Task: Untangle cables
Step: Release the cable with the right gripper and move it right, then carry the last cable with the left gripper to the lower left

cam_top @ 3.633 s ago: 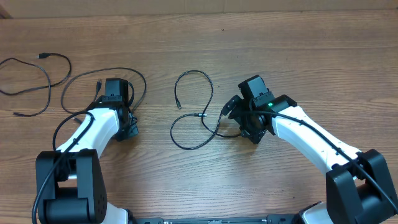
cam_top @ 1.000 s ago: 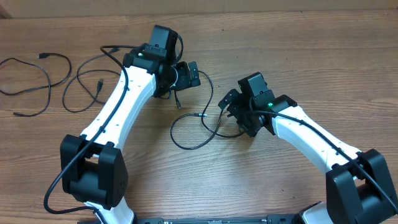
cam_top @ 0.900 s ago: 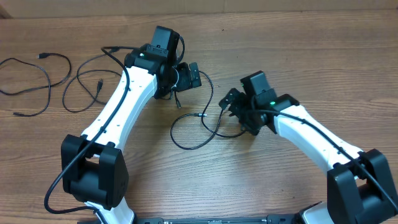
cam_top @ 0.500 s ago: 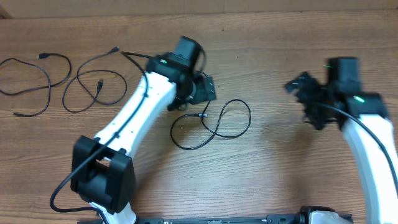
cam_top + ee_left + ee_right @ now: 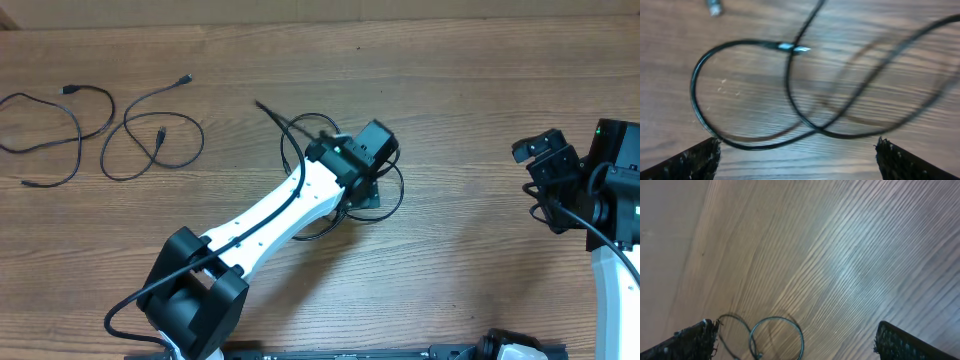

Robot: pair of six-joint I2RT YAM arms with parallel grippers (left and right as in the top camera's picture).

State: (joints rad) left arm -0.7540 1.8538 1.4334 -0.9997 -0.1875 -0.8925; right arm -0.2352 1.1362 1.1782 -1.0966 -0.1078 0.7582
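A thin black cable [image 5: 399,190] lies in crossing loops on the wooden table at mid-frame, partly hidden under my left arm. My left gripper [image 5: 362,188] hovers right over those loops. In the left wrist view the cable [image 5: 788,85] curls on the wood with a metal plug [image 5: 792,48] at a crossing; the left gripper [image 5: 805,165] is open with nothing held between its fingertips. My right gripper [image 5: 540,170] hangs open near the right edge, well away from the cable. In the right wrist view the loops [image 5: 776,318] show far off between the fingertips of the open right gripper [image 5: 800,347].
Two other black cables lie apart at the far left: one loose curve [image 5: 60,130] near the edge and one closed loop [image 5: 150,140] beside it. A cardboard strip [image 5: 320,8] runs along the table's back edge.
My left arm has swung right, now over the middle cable. My right arm has pulled back to the right edge. Both grippers are open.
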